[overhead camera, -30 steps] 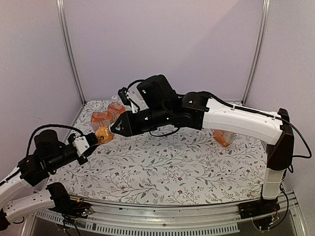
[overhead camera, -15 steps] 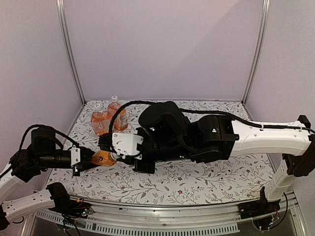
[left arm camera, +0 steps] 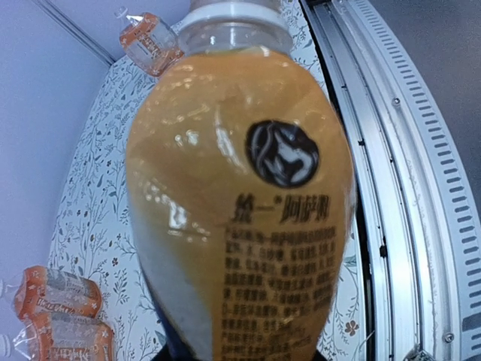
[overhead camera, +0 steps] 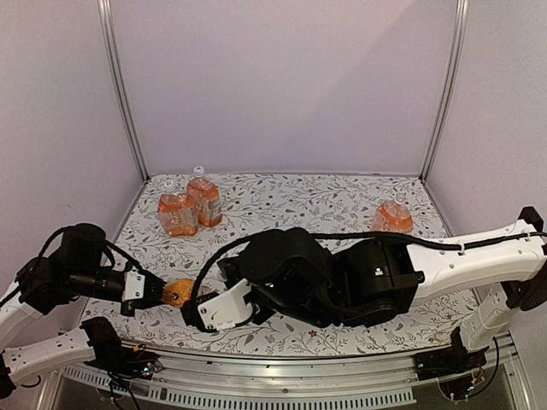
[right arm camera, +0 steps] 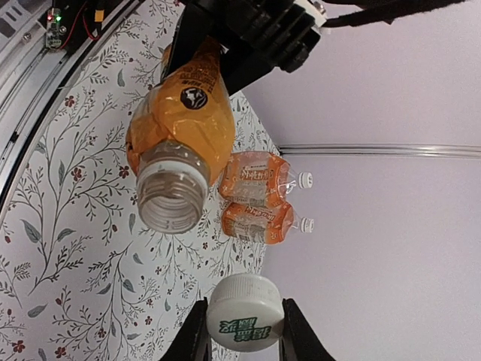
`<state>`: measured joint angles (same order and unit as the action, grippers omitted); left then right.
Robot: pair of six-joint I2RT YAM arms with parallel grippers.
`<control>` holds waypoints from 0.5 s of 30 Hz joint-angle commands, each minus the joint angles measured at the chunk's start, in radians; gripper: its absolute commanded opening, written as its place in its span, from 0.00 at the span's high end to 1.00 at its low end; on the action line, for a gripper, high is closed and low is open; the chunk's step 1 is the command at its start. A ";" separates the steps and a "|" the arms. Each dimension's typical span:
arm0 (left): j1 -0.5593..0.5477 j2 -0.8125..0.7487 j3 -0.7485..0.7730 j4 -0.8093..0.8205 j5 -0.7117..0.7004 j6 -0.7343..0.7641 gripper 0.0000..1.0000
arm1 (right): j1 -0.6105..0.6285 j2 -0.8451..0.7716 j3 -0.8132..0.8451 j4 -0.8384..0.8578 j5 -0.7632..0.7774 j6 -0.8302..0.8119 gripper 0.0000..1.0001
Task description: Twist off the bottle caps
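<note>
Closest in, pinched between my right fingers (right arm camera: 197, 338), is a white cap (right arm camera: 244, 322). It sits squarely between the tips, its printed rim facing the wrist camera, and it touches nothing else.

Just past those tips, with a clear gap, hangs the bottle (right arm camera: 180, 124) the cap belongs to. Its open mouth (right arm camera: 171, 199) points at my right fingers, bare threads showing, an orange label wrapping the body behind. My left fingers (right arm camera: 239, 68) are clamped on the bottle's far end, holding it tipped over above the flowered tabletop (overhead camera: 299, 205). From the left wrist the label fills nearly everything, so the tips themselves are hidden there.

So I judge one bottle done: its cap is fully off and apart from the neck.

Farther out, beyond my left fingers and toward the back wall, two squat bottles (right arm camera: 255, 197) rest side by side, touching or nearly so. Each wears its white cap, the one (right arm camera: 304, 179) and the other (right arm camera: 305, 223) both in place.

Farthest from both sets of fingers, off beyond my right arm near the back corner, is a fourth bottle (overhead camera: 393, 218). Its cap (overhead camera: 400, 199) looks to be on, though it is small in the overhead view.

That leaves three caps to unscrew, by my count. Before any of them, I would need to set down the loose cap and the opened bottle.
</note>
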<state>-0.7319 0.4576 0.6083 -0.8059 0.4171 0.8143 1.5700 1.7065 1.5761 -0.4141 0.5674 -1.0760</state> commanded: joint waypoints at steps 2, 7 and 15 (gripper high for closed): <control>0.012 -0.017 0.004 0.075 -0.073 -0.061 0.75 | -0.079 -0.023 0.042 0.012 0.190 0.212 1.00; 0.026 -0.026 -0.015 0.229 -0.165 -0.182 0.74 | -0.342 -0.027 0.076 -0.329 0.034 0.867 1.00; 0.044 -0.044 -0.032 0.257 -0.175 -0.209 0.74 | -0.610 0.140 0.008 -0.597 -0.200 1.493 1.00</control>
<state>-0.7052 0.4263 0.6025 -0.5838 0.2573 0.6399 0.9791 1.7596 1.6279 -0.8360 0.5236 0.0624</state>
